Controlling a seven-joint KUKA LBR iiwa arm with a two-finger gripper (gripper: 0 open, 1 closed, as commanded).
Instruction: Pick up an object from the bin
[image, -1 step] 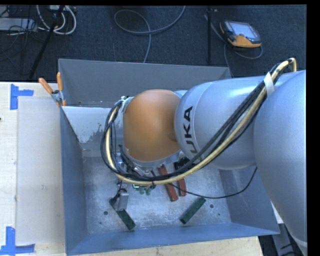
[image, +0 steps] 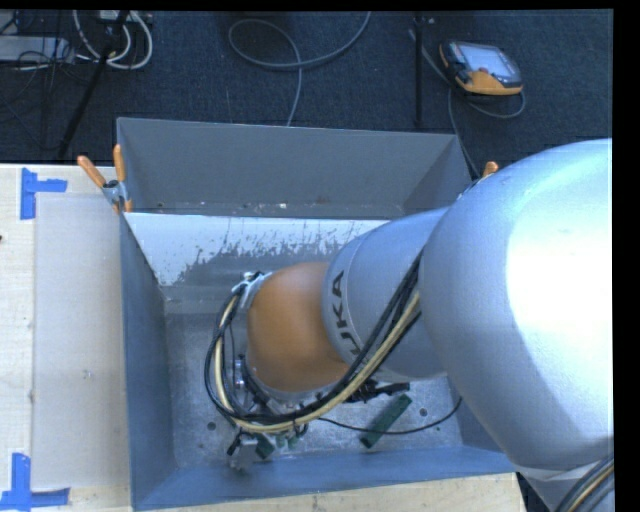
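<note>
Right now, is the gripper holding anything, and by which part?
It cannot be told: the gripper is down at the bin floor near the front wall, largely hidden under the arm's orange cover. A dark green bar lies apart, unheld.

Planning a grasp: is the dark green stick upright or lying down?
Lying down: the dark green stick stretches lengthwise across the bin floor.

Black capital letters "KA" (image: 341, 318) ran sideways along the silver-grey metal robot arm (image: 400, 280), just beside its rounded orange cover (image: 285, 330). The rest of that word could not be made out. No other lettering was readable.
</note>
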